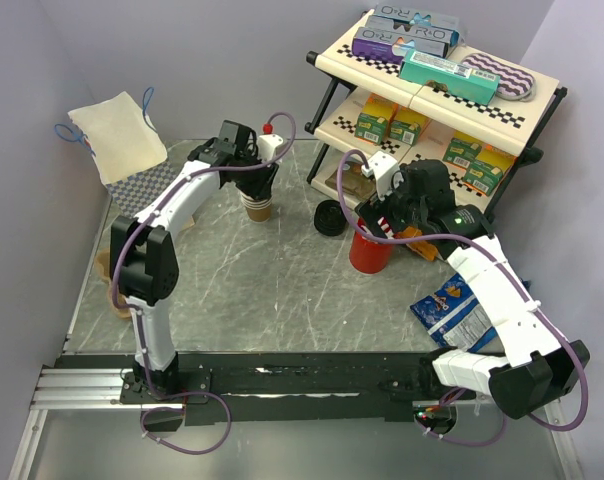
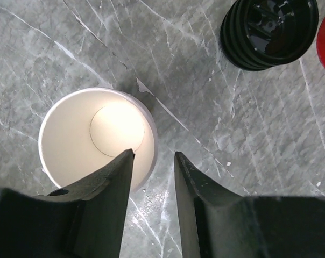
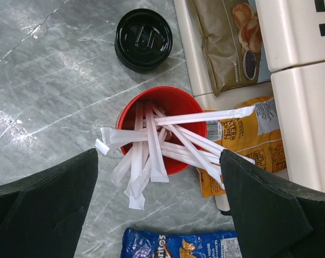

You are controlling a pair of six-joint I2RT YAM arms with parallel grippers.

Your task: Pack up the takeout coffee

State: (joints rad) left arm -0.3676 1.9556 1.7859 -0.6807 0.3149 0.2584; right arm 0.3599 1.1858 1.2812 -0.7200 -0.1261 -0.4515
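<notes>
Packing is looking unstarted, no lidded cups showing: left gripper [image 2: 153,157], slightly parted, is straddling the lidless cup [image 1: 258,210] upper centre; right gripper [image 3: 158,156] is hovering wide-spread over the red cup [image 3: 152,102].

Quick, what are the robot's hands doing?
Left gripper: open, astride the rim of the lidless cup.
Right gripper: open, over the red cup.

1. Top external: high behind the arm bases, pitched down. Covers the whole table [image 1: 282,290], both arms, shelf rack [image 1: 337,58].
2. Left wrist: close, straight down past left gripper [image 2: 154,156] onto open paper cup [image 2: 92,134].
3. Right wrist: close, down past right gripper [image 3: 158,156] onto red cup [image 3: 176,102].
4. Overlap: both wrist views catch black lid stack [image 2: 269,32] and the red cup.
</notes>
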